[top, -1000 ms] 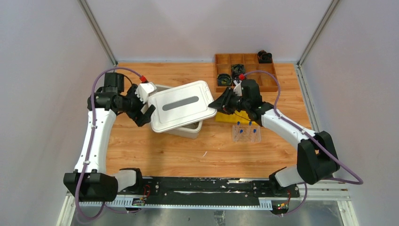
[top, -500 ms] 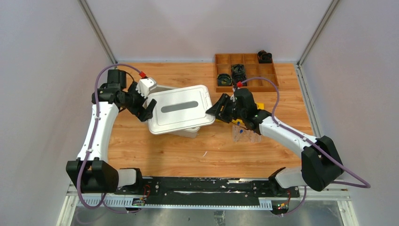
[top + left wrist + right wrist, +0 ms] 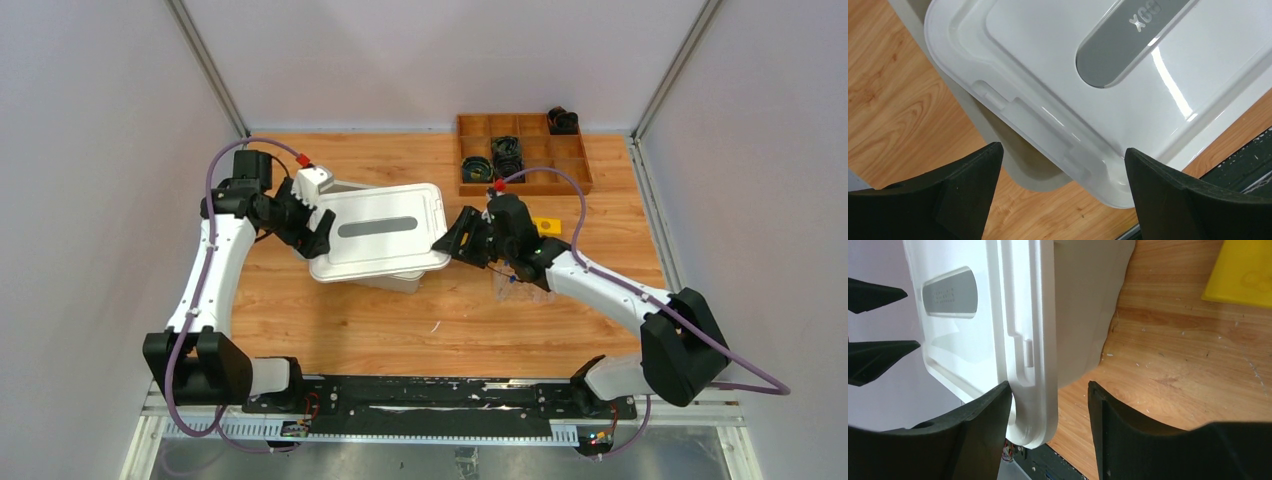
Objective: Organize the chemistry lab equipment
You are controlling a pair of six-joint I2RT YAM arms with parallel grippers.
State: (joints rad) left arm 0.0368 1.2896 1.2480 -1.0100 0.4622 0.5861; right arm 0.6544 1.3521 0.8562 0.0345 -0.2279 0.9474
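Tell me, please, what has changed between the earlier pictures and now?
The white lid turned straighter and shifted slightly left over the bin, the left gripper and right gripper moving with it at its ends, jaws open. The right gripper's move hid most of the yellow block. The wooden tray stayed put.

The left arm (image 3: 205,285) and right arm (image 3: 600,285) wear white link shells between black joint housings, trail purple cables (image 3: 262,141) (each ending in a red connector (image 3: 304,167)) and end in matte black wedge-shaped fingers (image 3: 958,195).

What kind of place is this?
Probably a robot test cell rather than a real lab: wooden tabletop boxed in by plain white panels, two arms bolted to a black rail.
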